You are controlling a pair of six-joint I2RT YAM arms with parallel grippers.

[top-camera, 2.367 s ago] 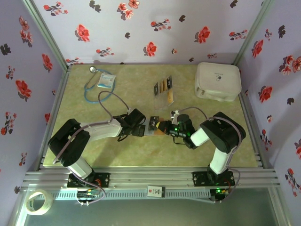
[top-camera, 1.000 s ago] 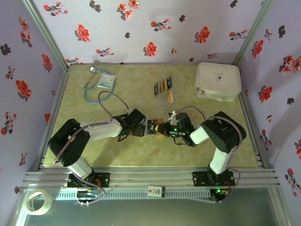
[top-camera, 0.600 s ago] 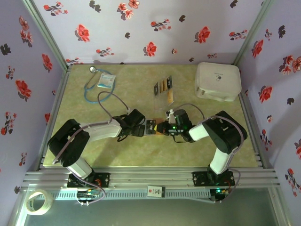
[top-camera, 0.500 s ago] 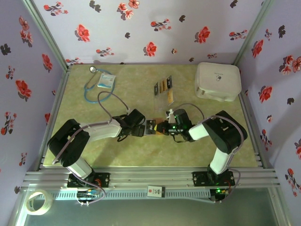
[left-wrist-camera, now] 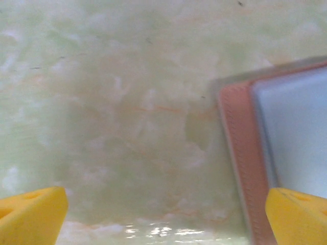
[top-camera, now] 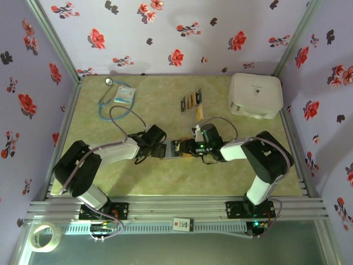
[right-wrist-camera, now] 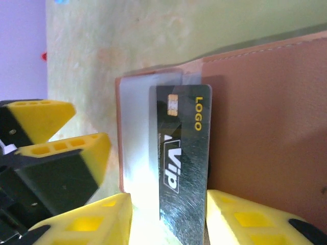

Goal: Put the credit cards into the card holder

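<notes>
The reddish-brown card holder [top-camera: 175,149] lies open at mid-table between my two grippers. In the right wrist view a black VIP credit card [right-wrist-camera: 184,158] lies on the card holder [right-wrist-camera: 265,112], its top corner tucked under the clear pocket [right-wrist-camera: 138,127]. My right gripper [right-wrist-camera: 168,219] is open, its yellow fingers standing either side of the card. My left gripper [left-wrist-camera: 166,219] is open over bare table, its right fingertip at the card holder's brown edge [left-wrist-camera: 245,153]. From above, the left gripper [top-camera: 164,150] and right gripper [top-camera: 190,148] flank the holder. More cards [top-camera: 191,100] lie further back.
A yellowish card [top-camera: 198,114] lies just behind the holder. A big white rounded case [top-camera: 255,95] stands at the back right. A blue stethoscope [top-camera: 110,102] and a small packet [top-camera: 124,94] lie at the back left. Flowered walls close in the table.
The right gripper has begun to open with the card over the holder. The left gripper has moved very slightly to the left, and the holder has shifted a little left.
</notes>
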